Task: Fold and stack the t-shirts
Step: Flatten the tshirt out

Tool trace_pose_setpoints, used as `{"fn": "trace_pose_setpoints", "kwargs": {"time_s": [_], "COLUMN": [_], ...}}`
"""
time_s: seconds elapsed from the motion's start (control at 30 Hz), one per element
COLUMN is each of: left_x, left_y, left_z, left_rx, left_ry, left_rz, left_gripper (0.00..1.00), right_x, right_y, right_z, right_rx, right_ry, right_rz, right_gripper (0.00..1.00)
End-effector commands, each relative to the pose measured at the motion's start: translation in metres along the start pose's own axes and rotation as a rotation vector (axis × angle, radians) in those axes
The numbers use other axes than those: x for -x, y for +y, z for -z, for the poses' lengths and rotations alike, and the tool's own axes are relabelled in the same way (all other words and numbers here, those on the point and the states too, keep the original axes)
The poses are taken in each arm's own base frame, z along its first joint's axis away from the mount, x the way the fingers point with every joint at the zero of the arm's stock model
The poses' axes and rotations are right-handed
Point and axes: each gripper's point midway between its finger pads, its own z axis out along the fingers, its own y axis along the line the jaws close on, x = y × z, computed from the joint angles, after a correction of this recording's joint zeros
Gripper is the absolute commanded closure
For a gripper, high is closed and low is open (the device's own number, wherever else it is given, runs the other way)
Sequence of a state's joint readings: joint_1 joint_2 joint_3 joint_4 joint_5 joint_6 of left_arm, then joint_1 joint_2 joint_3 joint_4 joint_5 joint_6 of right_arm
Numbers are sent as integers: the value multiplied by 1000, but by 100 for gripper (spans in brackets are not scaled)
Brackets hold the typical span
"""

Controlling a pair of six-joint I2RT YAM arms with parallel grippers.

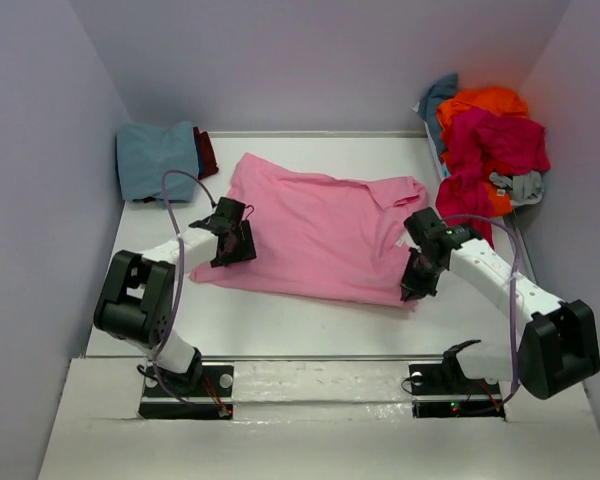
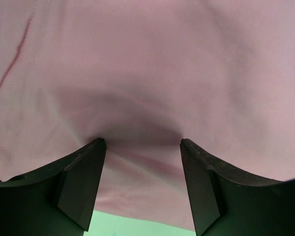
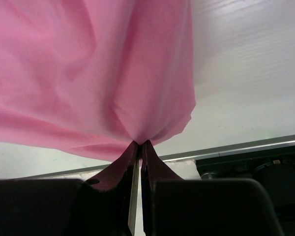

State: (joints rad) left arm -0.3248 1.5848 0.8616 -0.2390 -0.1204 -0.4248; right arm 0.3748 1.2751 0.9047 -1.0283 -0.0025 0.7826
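Pink t-shirt (image 1: 320, 235) spread nearly flat across the middle of the table (image 1: 280, 325), collar toward the far right. Right gripper (image 3: 139, 144) closed tight on the near right corner of the cloth, with the fabric gathered into a peak at the fingertips and fanning away in soft folds. Left gripper (image 2: 142, 143) set down on the left side of the same garment with jaws wide apart, the cloth dimpled and shadowed between the tips but not pinched. Folded blue t-shirt (image 1: 158, 160) in the far left corner, well apart; heap of t-shirts (image 1: 490, 135), orange, magenta and grey, at the far right. Judged light, thin and limp: no stiffness to keep a shape, prone to sag, wrinkle and drag along the surface when lifted from one point only. Probably neither slippery nor fragile. Best taken at hems, seams or corners, at two matching points on opposite sides for a taut edge between, with care over the number of layers caught in each pinch.
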Motion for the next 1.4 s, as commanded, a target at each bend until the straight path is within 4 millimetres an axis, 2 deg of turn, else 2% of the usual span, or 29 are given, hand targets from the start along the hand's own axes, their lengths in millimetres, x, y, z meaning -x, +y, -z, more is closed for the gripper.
{"fn": "trace_pose_setpoints", "kwargs": {"time_s": [0.0, 0.1, 0.13, 0.23, 0.27, 0.4, 0.43, 0.5, 0.57, 0.6, 0.67, 0.73, 0.77, 0.8, 0.83, 0.9, 0.93, 1.1, 1.17, 1.2, 1.27, 1.3, 1.37], "left_x": [-25, -12, -17, -19, -20, -30, -28, -12, -4, 6, 13, 30, 36, 45, 44, 51, 48, 53, 44, 54, 51, 49, 48], "left_y": [24, 14, 13, 4, 3, 4, 7, 2, 0, -2, -5, -14, -18, -25, -28, -39, -41, -61, -55, -60, -58, -56, -55], "left_z": [19, 42, 47, 58, 65, 81, 85, 96, 94, 97, 91, 90, 89, 91, 80, 75, 64, 37, 17, 15, 1, -6, -12], "left_rx": [62, 39, 41, 14, 11, 4, 14, -14, -6, 3, 20, 9, 2, -17, -9, -29, -22, -51, -18, -34, -25, -26, -31], "left_ry": [51, -21, 1, 23, 21, 10, 1, -65, -79, -95, -88, -124, -135, -146, -117, -107, -80, -43, 3, -11, 16, 39, 51], "left_rz": [3, 7, 9, 34, 32, 42, 46, 49, 34, 25, 11, 0, -2, -10, -24, -31, -43, -62, -78, -75, -81, -77, -72], "left_gripper": [27, 33, 38, 54, 62, 66, 66, 59, 52, 43, 39, 34, 33, 33, 32, 32, 32, 32, 33, 33, 33, 33, 33], "right_x": [-12, -13, -14, -13, -13, -14, -14, -14, -12, -12, -6, 4, 10, 16, 20, 30, 32, 51, 61, 63, 70, 73, 77], "right_y": [-20, -21, -21, -19, -19, -18, -18, -17, -14, -7, -3, 4, 3, 9, 11, 23, 28, 49, 64, 67, 77, 82, 87], "right_z": [10, 12, 12, 14, 15, 17, 17, 16, 16, 18, 24, 31, 32, 33, 33, 32, 26, 3, 0, -11, -15, -25, -33], "right_rx": [-60, -61, -59, -52, -48, -40, -39, -39, -35, -9, 8, 23, 4, 5, 2, 28, 25, 20, 56, 40, 52, 53, 50], "right_ry": [6, 12, 12, 10, 13, 19, 20, 26, 31, 40, 15, -18, -38, -44, -51, -66, -50, -34, -38, -18, -18, -8, 0], "right_rz": [-1, 10, 13, 22, 26, 44, 47, 58, 64, 70, 78, 86, 93, 97, 99, 106, 110, 144, 158, 163, 167, 169, 164], "right_gripper": [90, 90, 90, 90, 90, 90, 90, 86, 68, 59, 44, 32, 31, 30, 30, 30, 31, 37, 42, 42, 44, 45, 47]}}
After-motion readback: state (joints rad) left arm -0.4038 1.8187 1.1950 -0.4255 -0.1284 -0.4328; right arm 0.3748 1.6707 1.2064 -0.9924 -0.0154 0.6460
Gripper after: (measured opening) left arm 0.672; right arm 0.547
